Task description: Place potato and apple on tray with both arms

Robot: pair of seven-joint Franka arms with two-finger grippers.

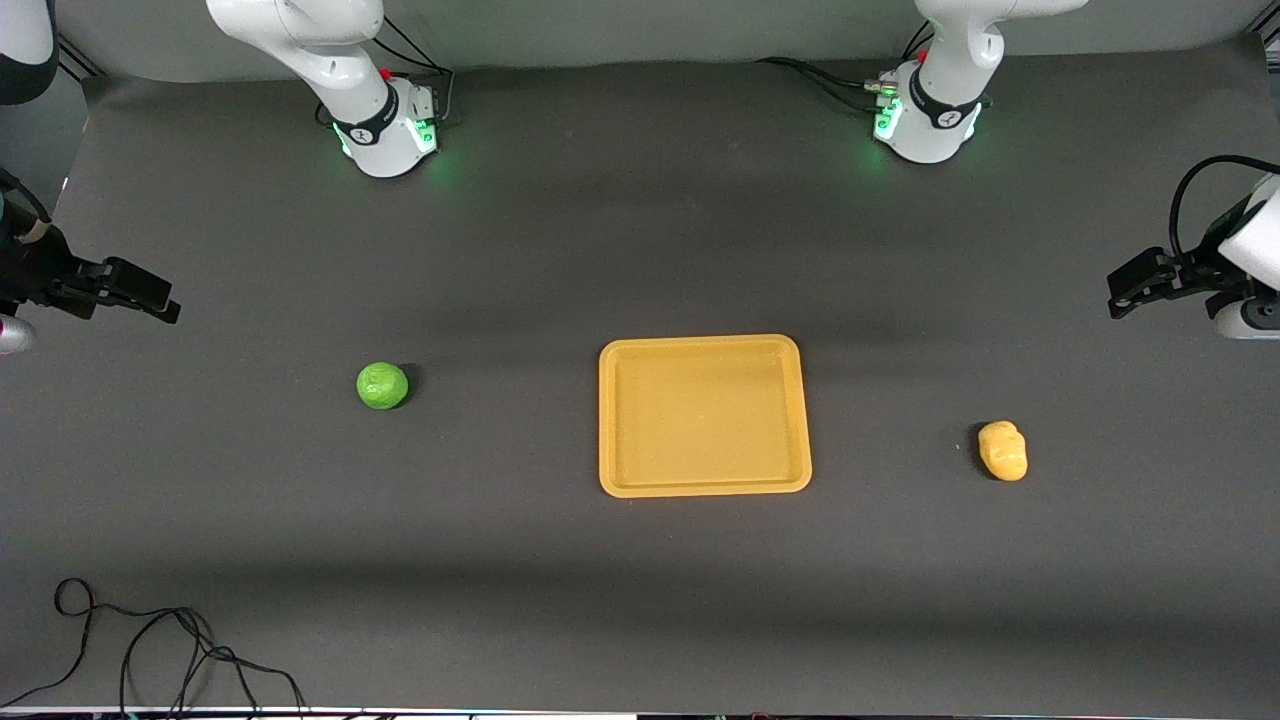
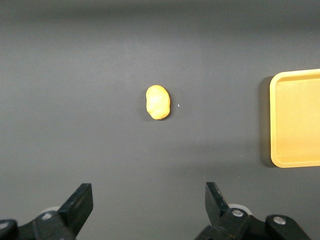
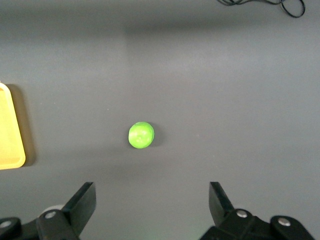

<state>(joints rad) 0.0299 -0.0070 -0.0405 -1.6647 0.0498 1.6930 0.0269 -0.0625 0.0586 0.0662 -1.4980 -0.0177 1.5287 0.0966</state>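
With my fingers spread, bare mat surrounds the apple [image 1: 382, 386] under my right gripper [image 3: 150, 210] and the potato [image 1: 1003, 450] under my left gripper [image 2: 147, 207], and only the tray [image 1: 608, 420] lies between them.

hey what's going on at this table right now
Two robot arms are set to put fruit on a tray, and nothing is held yet. The tray sits empty mid-table. The apple lies toward the right arm's end, the potato toward the left arm's end. The right end effector hangs open above the apple, and the left end effector hangs open above the potato.
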